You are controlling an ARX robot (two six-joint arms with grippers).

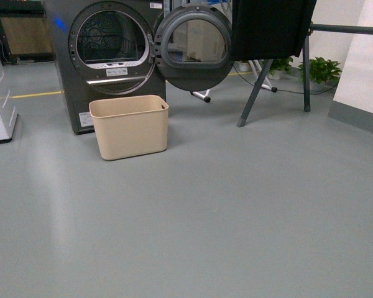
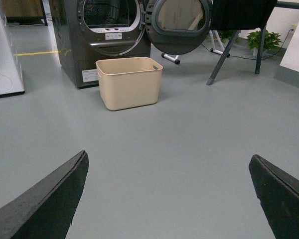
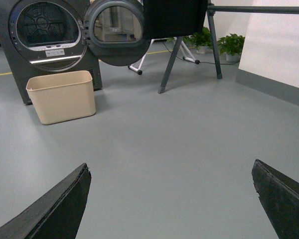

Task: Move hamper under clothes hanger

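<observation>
Smooth grey floor (image 1: pixel 236 211) with a soft sheen, a yellow line (image 1: pixel 37 94) at far left. The dark grey dryer (image 1: pixel 57 81) stands with its round door (image 1: pixel 193 48) swung open; its labels are too small to read. The hamper (image 1: pixel 129 127), cream plastic with rounded corners, sits just before it, well left of the clothes hanger (image 1: pixel 255 93) with slanted legs. Left jaws and right jaws both gape wide.

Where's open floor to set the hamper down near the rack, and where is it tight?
Bare floor: under the clothes hanger, between its slanted legs and the white wall panel, and the whole foreground before the hamper. Crowded: around the dryer, where the hamper stands close and the open door juts out.
</observation>
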